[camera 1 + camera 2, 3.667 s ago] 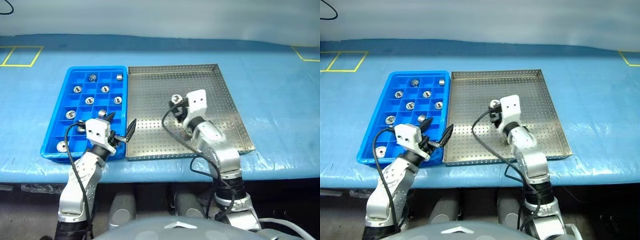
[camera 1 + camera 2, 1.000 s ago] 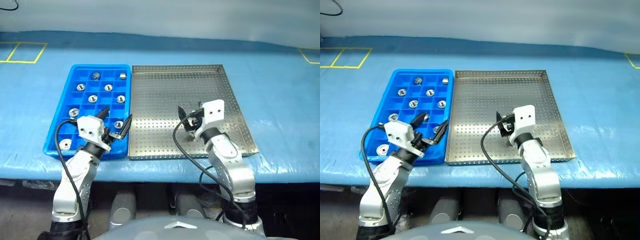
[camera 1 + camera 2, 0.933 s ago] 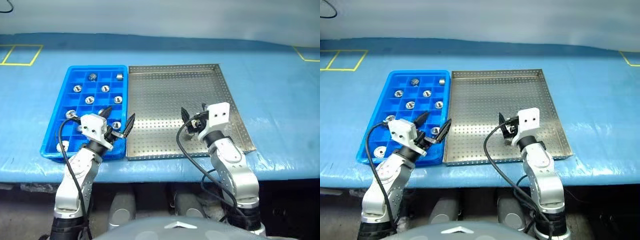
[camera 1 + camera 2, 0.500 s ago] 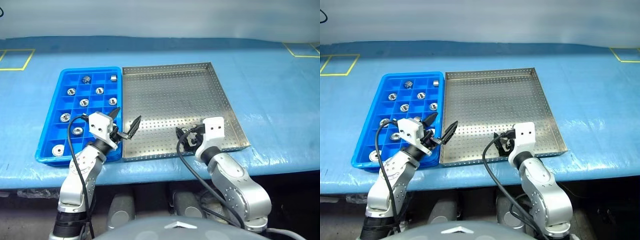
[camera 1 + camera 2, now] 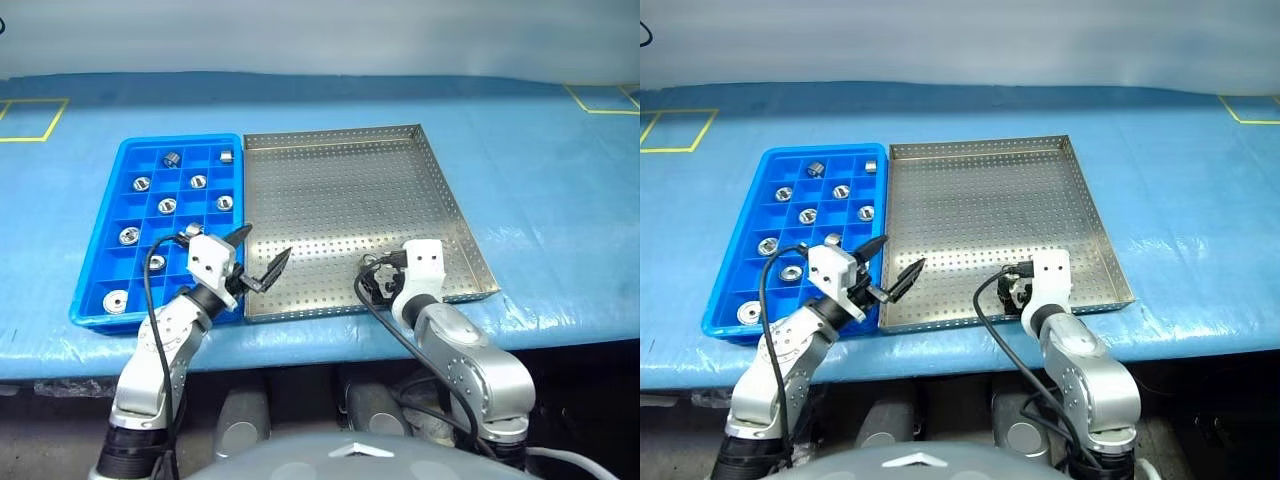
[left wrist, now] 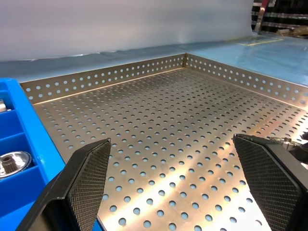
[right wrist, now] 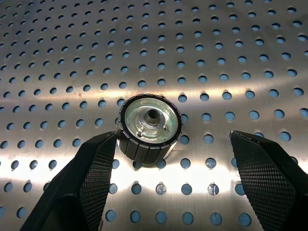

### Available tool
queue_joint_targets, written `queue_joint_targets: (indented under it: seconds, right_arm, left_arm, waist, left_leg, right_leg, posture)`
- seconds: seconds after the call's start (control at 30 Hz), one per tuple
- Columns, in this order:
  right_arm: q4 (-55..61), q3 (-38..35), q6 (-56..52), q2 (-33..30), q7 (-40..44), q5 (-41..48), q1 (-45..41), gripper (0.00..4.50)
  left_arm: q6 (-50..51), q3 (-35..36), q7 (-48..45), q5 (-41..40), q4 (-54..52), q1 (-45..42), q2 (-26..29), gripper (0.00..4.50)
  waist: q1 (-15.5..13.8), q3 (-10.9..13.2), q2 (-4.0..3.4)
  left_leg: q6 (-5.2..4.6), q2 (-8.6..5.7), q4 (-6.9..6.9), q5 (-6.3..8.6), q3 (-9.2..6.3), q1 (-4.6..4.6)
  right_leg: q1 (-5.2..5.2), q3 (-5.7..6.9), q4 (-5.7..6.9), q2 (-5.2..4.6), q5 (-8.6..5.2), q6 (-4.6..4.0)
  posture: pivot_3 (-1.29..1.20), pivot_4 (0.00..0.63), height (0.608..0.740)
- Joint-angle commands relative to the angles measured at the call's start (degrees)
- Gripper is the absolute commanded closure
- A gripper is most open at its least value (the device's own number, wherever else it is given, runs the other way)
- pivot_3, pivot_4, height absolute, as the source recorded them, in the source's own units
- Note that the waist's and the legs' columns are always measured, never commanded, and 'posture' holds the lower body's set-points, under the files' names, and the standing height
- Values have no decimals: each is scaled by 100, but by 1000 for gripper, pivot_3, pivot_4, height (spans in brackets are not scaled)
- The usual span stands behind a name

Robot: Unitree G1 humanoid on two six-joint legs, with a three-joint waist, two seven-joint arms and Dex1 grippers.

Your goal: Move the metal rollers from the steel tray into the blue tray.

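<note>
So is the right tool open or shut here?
Open: the right tool has its black fingers spread either side of the small ribbed roller, not touching it.

1. A blue sheet (image 5: 540,160) covers the table, spreading under and around the left gripper (image 5: 265,242) and the right gripper (image 5: 375,280), and it is wrinkled along its near edge.
2. A yellow taped square (image 5: 25,118) lies on the sheet, well ahead and to the left of the left gripper.
3. A yellow taped corner (image 5: 600,98) lies well ahead and to the right of the right gripper.
4. A pale wall (image 5: 320,35) rises beyond the sheet, far ahead of both grippers.
5. Dark shelving (image 6: 279,19) stands far off, ahead of the left gripper.
</note>
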State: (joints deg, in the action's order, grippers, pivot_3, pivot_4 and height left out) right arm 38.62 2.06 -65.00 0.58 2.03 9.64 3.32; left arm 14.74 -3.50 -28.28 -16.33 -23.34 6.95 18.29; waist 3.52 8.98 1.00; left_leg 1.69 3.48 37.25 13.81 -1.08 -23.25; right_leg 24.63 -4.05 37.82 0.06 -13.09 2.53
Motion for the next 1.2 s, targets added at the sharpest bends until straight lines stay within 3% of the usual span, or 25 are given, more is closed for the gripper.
queue_joint_targets:
  seconds: [0.03,0.4,0.53,0.63,0.67,1.03,1.2]
  right_arm:
    - [37,90,171,53,-20,43,-140,514]
    - [-676,158,772,-32,43,-39,-223,514]
    - [-848,163,906,-49,59,-19,-241,1569]
    - [-879,164,939,-50,56,1,-245,2631]
    - [-865,169,932,-47,53,10,-243,2704]
    - [12,296,916,-229,241,226,-486,2703]
    - [184,704,1139,-375,425,176,-1021,2703]
  left_arm:
    - [-44,-144,-220,-39,-55,95,78,0]
    - [453,-278,-797,-545,-229,308,367,0]
    - [518,-285,-791,-521,-299,334,443,0]
    - [536,-272,-780,-520,-327,343,457,0]
    - [537,-267,-781,-524,-332,347,459,0]
    - [362,-157,-630,-522,-341,389,301,0]
    - [69,134,-333,-425,-408,482,136,0]
  waist:
    - [0,0,0]
    - [60,-7,11]
    - [62,-16,25]
    - [62,-19,30]
    - [62,-19,30]
    - [30,-10,16]
    - [2,-9,17]
  left_leg:
    - [0,0,0,0,0,0]
    - [-4,2,1,-2,10,54]
    - [-7,2,1,-4,10,62]
    - [-8,2,1,-5,12,66]
    - [-8,2,1,-5,13,66]
    - [-8,-1,-9,-5,32,53]
    - [-10,1,-27,-2,19,48]
  right_leg:
    - [0,0,0,0,0,0]
    - [-27,-17,4,4,1,1]
    - [-24,-23,3,7,1,1]
    - [-22,-32,2,10,1,1]
    - [-21,-35,2,11,1,1]
    - [-3,-60,3,15,2,2]
    - [3,-66,2,33,2,1]
  posture:
    - [3,150,740]
    - [21,150,740]
    - [26,150,740]
    - [29,150,740]
    - [29,150,740]
    - [47,150,740]
    - [85,150,740]
